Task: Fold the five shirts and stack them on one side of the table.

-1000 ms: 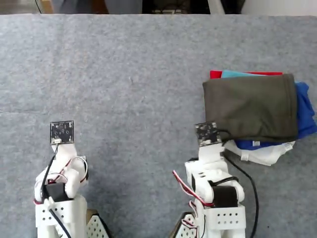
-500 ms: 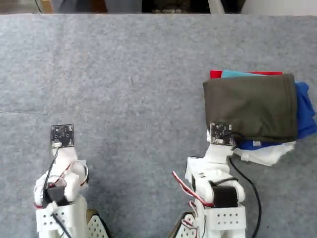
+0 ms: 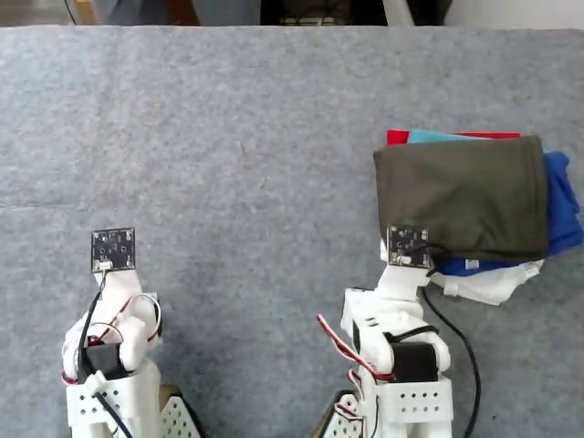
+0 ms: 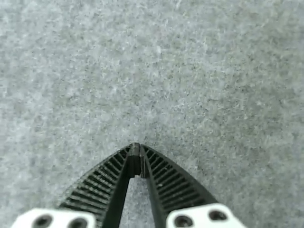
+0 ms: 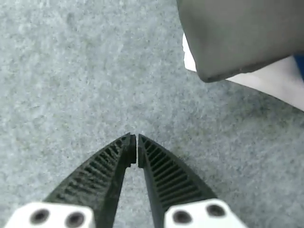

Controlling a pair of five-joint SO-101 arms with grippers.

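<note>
Spreading wide on every side of the stack of shirts (image 3: 474,214): the grey table (image 3: 228,119). Sitting folded on top of the stack and covering most of it: an olive-grey shirt (image 3: 452,182). Peeking out at the far edge of the stack: a red shirt (image 3: 397,137) and, just beside it, a light blue shirt (image 3: 438,136). Sticking out at the side of the stack turned away from both arms: a dark blue shirt (image 3: 566,205). Showing under the near edge of the stack, toward the arm bases: a white shirt (image 3: 484,283).

Standing just beside the near corner of the stack: the right arm (image 3: 397,351), with its wrist camera (image 3: 408,246) overlapping the olive-grey edge when seen from above. Standing well apart from the stack: the left arm (image 3: 109,351).

Hanging over bare table near the stack's corner, with fingers pressed together and pinching nothing: the right end effector (image 5: 137,142). Hanging over bare table far from the stack, likewise pressed together at the tips and pinching nothing: the left end effector (image 4: 137,154).
</note>
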